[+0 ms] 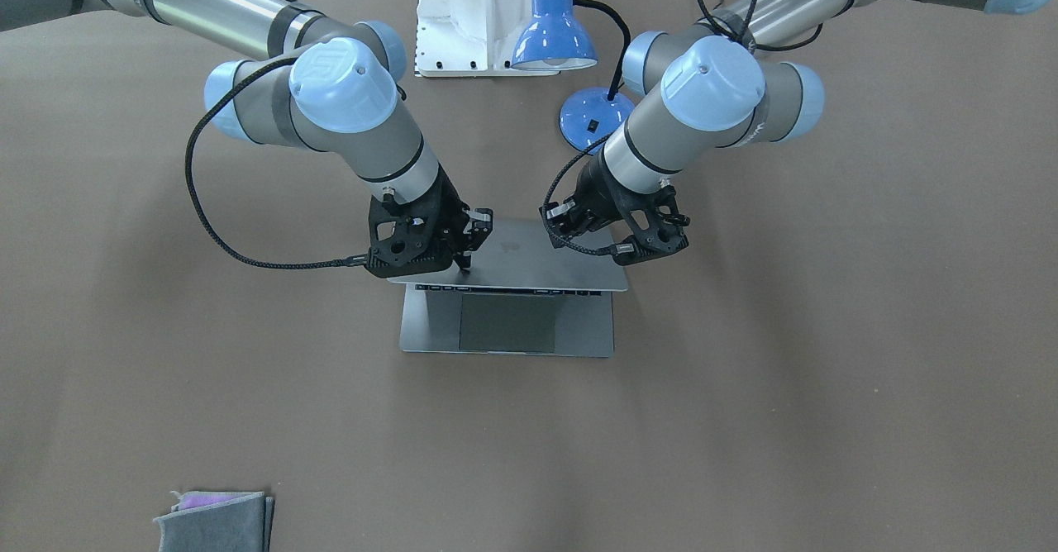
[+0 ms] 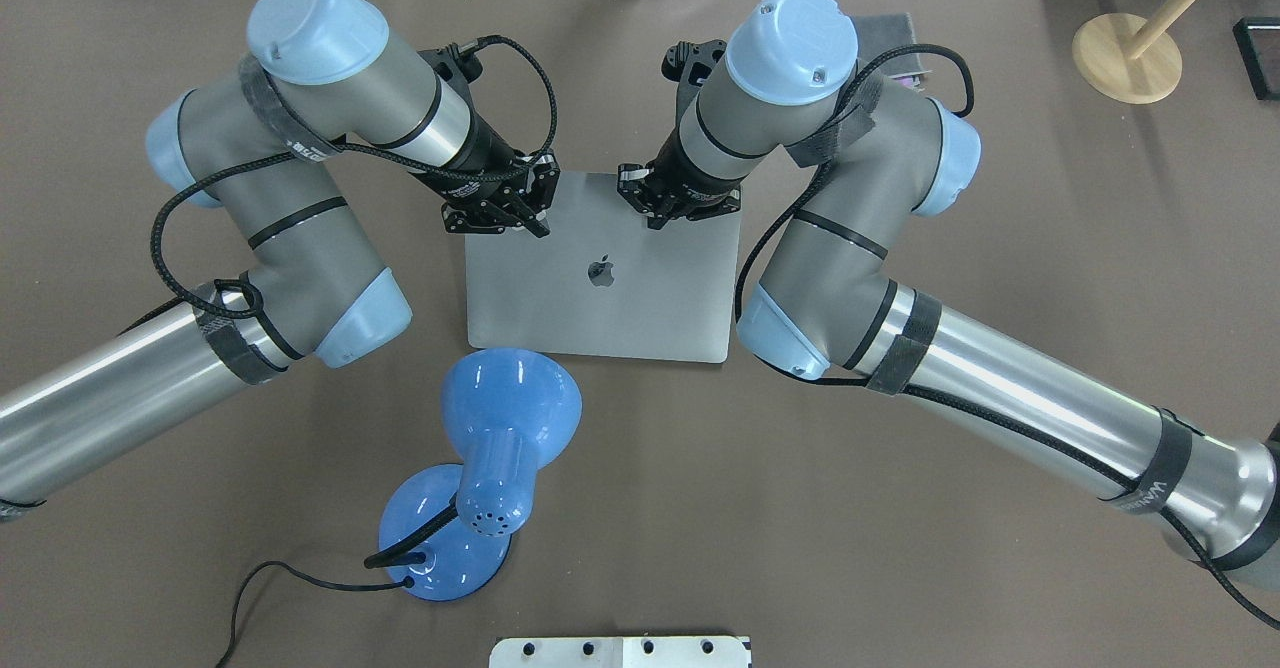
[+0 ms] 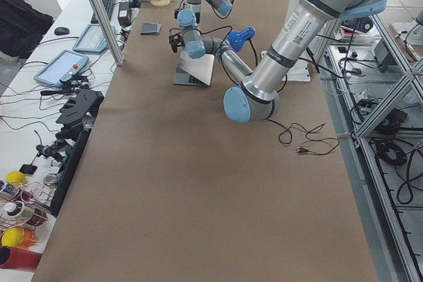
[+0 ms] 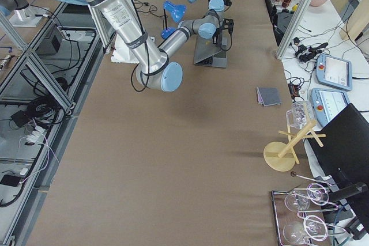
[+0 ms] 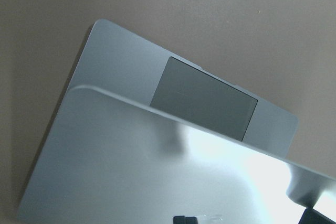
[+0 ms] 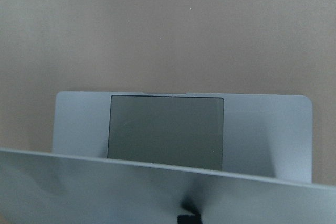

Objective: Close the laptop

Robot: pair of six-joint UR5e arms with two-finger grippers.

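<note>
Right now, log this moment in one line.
laptop: lid partly down | left gripper: shut, on lid | right gripper: shut, on lid

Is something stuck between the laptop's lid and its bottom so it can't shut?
Nothing that shows. On the laptop, the lid leans low over the base, and the trackpad and the metal beside it are bare. The keys hide under the lid, so I cannot tell there.
</note>
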